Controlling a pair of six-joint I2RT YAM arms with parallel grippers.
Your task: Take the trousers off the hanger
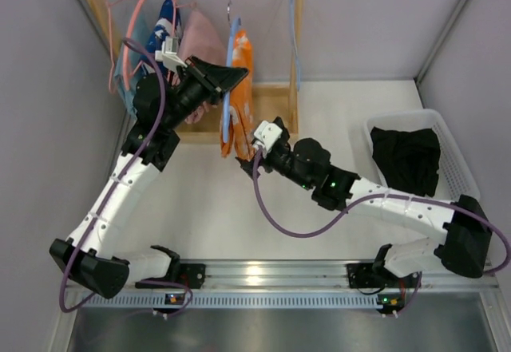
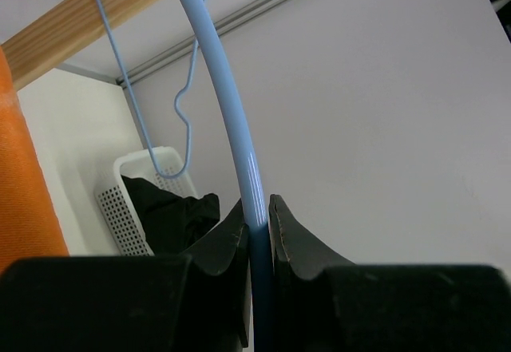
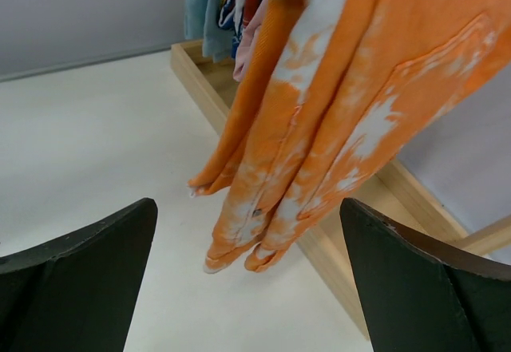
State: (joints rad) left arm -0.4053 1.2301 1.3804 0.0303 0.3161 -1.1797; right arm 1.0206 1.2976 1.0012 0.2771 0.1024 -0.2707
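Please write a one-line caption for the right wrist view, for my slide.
Open right hand faces the lower ends of the orange trousers, which hang near a wooden frame.

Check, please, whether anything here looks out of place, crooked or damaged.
Nothing stands out. The orange trousers hang on the blue hanger, which the left gripper clamps. The right gripper is open near their lower ends. The black trousers lie crumpled inside the white basket.

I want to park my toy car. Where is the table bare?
Bare table lies between the left arm and right arm, and more between the wooden rack and the white basket. It is crowded at the rack, where the orange trousers hang, and in the basket, holding black trousers.
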